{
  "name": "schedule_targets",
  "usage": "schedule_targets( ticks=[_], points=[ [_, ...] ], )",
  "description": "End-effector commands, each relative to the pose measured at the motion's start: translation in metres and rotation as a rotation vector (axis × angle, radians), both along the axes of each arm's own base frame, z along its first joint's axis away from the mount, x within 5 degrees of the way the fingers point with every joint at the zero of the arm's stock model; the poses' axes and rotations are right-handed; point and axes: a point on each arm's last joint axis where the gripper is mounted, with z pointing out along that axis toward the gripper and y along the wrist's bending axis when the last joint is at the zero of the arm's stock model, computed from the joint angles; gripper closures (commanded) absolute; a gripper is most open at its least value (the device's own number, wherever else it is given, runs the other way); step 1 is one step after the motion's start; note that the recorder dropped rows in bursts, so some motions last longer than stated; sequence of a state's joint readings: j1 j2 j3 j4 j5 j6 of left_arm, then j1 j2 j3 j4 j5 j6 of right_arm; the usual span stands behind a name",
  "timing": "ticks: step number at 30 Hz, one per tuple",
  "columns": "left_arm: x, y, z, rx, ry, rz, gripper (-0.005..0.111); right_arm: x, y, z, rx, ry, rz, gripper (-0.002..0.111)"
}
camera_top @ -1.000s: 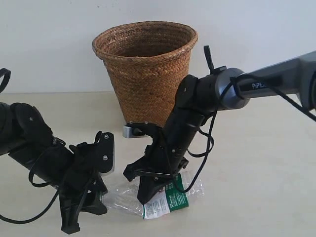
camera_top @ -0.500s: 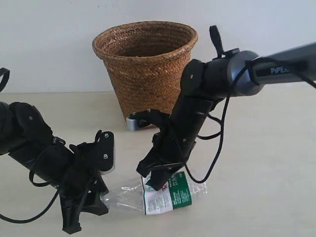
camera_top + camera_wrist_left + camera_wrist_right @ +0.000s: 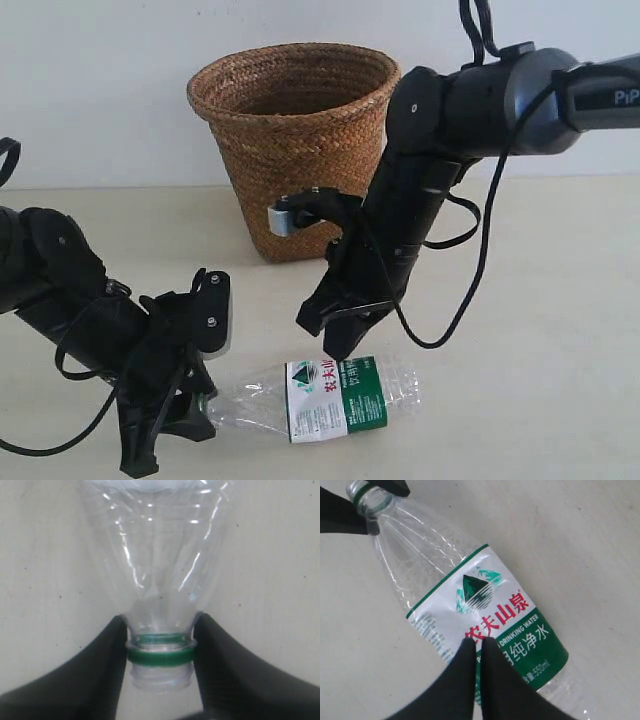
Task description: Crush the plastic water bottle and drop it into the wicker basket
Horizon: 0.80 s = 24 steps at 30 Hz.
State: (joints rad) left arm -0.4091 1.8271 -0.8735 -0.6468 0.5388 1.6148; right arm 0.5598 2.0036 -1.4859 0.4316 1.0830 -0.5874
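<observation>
The plastic water bottle [image 3: 335,400] lies on its side on the table, clear and ribbed, its white-and-green label facing up. No cap shows on its mouth, only a green neck ring [image 3: 160,655]. My left gripper [image 3: 203,408] is shut on the bottle's neck [image 3: 160,630], one finger on each side. My right gripper [image 3: 336,345] hangs a little above the label [image 3: 485,605], its jaws shut with nothing between them and apart from the bottle. The wicker basket [image 3: 295,170] stands upright behind the bottle, at the back of the table.
The right arm [image 3: 420,200] crosses in front of the basket's right side. A pale wall rises behind the basket. Bare beige table [image 3: 540,380] stretches to the right of the bottle.
My right gripper has lifted off the bottle's label, up and slightly right. The bottle now looks rounder with its label fully in view. The left gripper has kept its hold.
</observation>
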Motion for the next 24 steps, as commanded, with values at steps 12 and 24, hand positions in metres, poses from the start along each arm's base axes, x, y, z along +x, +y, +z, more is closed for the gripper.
schedule_targets(
  ticks=[12,24],
  points=[
    [-0.002,0.0,0.001,0.002,0.012,-0.008,0.102,0.009,-0.004,-0.067,-0.106,0.02,0.016,0.108],
    [-0.002,0.0,0.001,0.002,0.012,-0.008,0.102,0.013,-0.003,-0.099,-0.14,0.04,0.005,0.108]
  ],
)
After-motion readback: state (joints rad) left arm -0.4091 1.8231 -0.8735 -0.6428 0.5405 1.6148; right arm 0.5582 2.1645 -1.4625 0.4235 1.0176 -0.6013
